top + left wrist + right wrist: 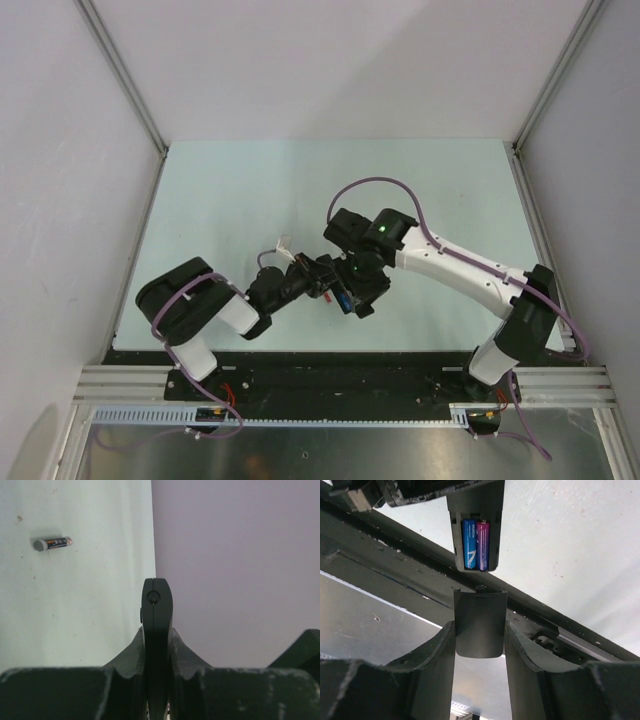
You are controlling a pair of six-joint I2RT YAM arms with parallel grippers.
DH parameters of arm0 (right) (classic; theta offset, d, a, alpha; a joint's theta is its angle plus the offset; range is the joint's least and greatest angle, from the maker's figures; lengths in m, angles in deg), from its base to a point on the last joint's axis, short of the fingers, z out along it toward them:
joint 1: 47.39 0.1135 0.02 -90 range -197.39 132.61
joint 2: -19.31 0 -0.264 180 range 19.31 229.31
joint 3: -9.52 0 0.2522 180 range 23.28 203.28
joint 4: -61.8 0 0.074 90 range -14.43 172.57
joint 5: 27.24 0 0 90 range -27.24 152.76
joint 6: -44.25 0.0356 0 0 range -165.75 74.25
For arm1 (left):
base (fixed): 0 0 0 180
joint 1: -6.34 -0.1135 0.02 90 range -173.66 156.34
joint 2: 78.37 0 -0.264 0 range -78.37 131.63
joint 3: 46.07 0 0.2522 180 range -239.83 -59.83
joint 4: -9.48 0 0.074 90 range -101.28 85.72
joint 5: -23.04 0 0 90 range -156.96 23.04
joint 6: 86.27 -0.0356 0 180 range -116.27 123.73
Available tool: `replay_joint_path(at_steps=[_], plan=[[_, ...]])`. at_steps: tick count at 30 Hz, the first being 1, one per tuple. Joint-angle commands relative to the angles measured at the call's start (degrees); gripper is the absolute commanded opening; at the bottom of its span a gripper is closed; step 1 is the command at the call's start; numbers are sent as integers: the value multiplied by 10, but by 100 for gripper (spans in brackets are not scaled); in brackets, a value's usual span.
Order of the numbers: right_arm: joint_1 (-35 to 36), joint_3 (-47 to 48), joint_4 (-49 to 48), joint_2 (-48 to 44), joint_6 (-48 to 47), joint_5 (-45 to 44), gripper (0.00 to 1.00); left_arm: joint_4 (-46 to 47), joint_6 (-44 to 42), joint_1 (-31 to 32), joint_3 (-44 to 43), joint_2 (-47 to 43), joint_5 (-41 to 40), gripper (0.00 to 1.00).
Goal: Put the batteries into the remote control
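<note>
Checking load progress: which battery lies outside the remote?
The dark, orange-banded battery lying alone on the table; the blue battery and the magenta battery sit side by side in the remote control's open slot.

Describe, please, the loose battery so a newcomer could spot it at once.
Start from the pale green table in the left wrist view. At upper left the loose battery lies alone on its side. Unlike the blue battery and pink battery seated in the remote control, it is dark with orange markings.
</note>
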Motion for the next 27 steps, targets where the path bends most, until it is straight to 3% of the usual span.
replay_joint_path(at_steps=[1, 27], plan=[[3, 23, -21, 10, -8, 8, 0, 203, -16, 7, 5, -37, -41, 0], [-18, 29, -58, 46, -9, 26, 0, 208, -30, 30, 19, -75, -58, 0]])
